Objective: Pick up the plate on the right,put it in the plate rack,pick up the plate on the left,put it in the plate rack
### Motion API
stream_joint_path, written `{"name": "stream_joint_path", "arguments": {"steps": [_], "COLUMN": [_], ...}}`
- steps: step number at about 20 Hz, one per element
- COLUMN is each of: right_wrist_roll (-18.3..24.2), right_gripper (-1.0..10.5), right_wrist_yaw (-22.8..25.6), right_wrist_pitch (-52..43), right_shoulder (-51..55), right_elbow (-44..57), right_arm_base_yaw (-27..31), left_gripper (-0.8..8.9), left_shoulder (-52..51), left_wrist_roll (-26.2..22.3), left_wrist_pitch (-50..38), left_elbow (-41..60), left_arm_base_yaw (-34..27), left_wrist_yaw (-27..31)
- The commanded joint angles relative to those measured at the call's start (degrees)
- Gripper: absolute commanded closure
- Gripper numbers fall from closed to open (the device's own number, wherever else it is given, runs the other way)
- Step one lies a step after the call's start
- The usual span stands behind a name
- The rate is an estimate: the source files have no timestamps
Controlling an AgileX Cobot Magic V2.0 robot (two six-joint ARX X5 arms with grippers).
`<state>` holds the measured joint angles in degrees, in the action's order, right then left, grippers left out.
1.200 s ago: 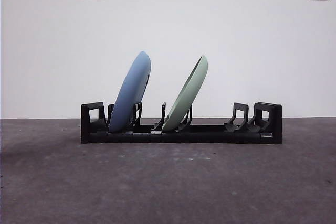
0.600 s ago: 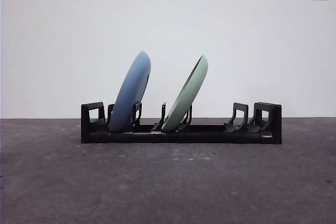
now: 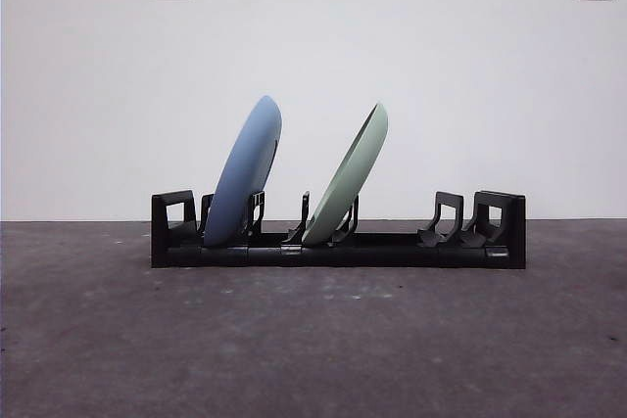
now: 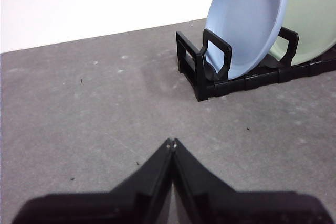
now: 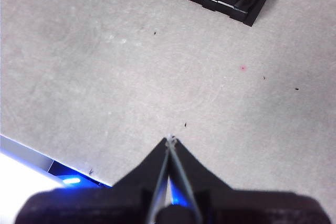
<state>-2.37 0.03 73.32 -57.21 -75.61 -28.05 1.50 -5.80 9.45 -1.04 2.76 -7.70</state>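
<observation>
Front view: blue plate [image 3: 243,173] and green plate [image 3: 346,177] propped aslant in plate rack [image 3: 338,251], dividers bracing them; both grippers' fingers pressed together.

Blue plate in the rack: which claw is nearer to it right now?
Left. The left claw sits off the plate rack end where the blue plate stands. The right claw is off the opposite, empty end; its view shows no plate.

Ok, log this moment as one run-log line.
blue plate: in plate rack, leaning | green plate: in rack, leaning | left gripper: shut, empty, off rack | right gripper: shut, empty, above table
</observation>
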Motion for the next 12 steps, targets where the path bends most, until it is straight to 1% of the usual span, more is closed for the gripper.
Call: {"name": "stream_joint_path", "arguments": {"steps": [1,8,9,10,11,12], "right_wrist_roll": [-0.4,-0.4,2.3,2.7,2.7,2.6], "right_gripper": [9.5,9.4,9.5,9.5,9.5,9.5], "right_wrist_yaw": [0.1,0.5,2.6,3.4,3.2,1.4], "right_wrist_pitch": [-0.5,-0.6,-1.4,-4.1,-7.3,-11.8], "right_shoulder": [-0.1,0.2,1.5,2.9,4.5,6.8], "right_elbow": [0.4,0.4,0.4,0.5,0.6,1.2], "right_arm_base_yaw": [0.0,0.3,1.4,2.7,4.2,6.3], "left_gripper": [8.16,8.16,8.16,8.16,8.16,8.16], "left_shoulder": [0.5,2.5,2.8,3.0,3.1,3.2], "left_wrist_roll": [0.7,0.7,0.7,0.7,0.7,0.7], "left_wrist_pitch": [-0.3,-0.3,-0.3,-0.3,-0.3,-0.3], "left_elbow": [0.6,0.6,0.6,0.6,0.6,0.6], "left_arm_base_yaw": [-0.2,-0.2,-0.2,-0.2,-0.2,-0.2], "left_wrist_yaw": [-0.2,-0.2,-0.2,-0.2,-0.2,-0.2]}}
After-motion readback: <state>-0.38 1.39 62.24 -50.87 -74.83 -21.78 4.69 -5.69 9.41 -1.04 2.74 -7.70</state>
